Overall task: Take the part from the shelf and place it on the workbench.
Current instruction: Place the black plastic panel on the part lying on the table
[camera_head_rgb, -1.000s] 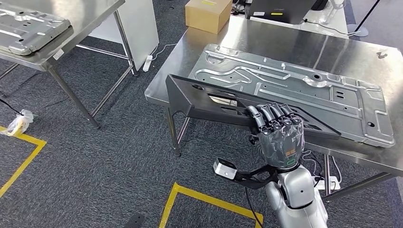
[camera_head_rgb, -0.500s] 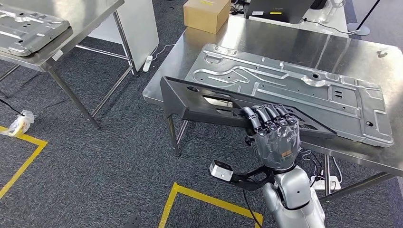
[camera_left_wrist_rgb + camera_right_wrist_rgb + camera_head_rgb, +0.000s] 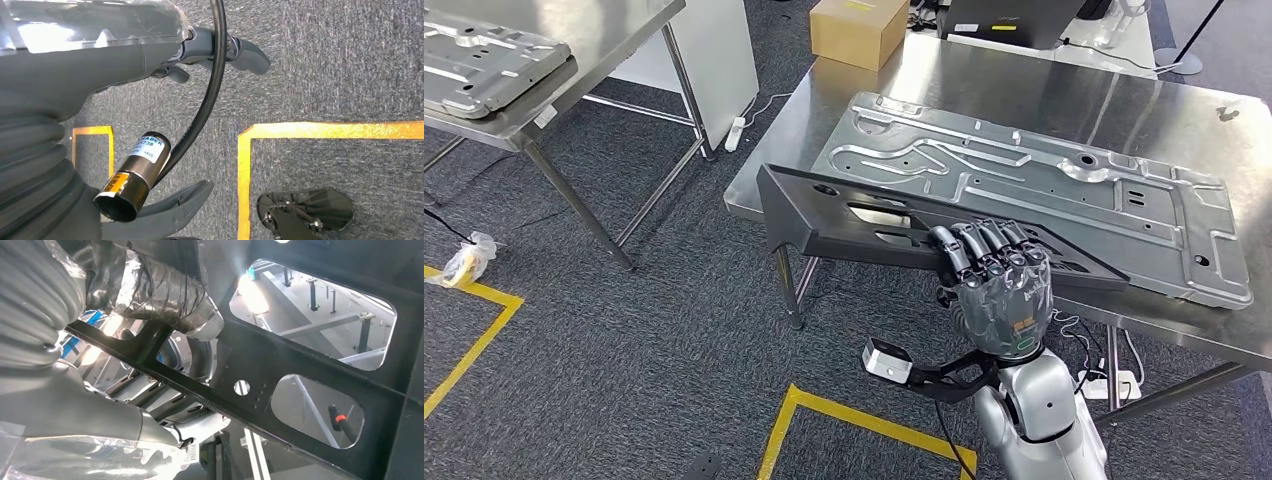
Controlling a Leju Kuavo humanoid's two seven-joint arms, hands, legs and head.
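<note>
Right robot hand (image 3: 996, 290) grips the black frame part (image 3: 864, 215) at its near edge, centre frame, overhanging the desk (image 3: 984, 70). Rigid, probably light, but long; a mid-edge hold limits tipping. Left robot hand (image 3: 100, 55): open and empty.

My right hand (image 3: 996, 290) is dark grey, its fingers (image 3: 972, 252) black and segmented, with a small orange mark and a green ring at the wrist. Behind it I see the silver forearm (image 3: 1044, 420), smooth and rounded, and a black bracket carrying a small silver-grey camera block (image 3: 885, 358). On my left hand (image 3: 90, 60) I see a grey ribbed cover, a clear plastic wrap, a black cable (image 3: 212, 85) and a labelled dark cylinder (image 3: 135, 175).
</note>
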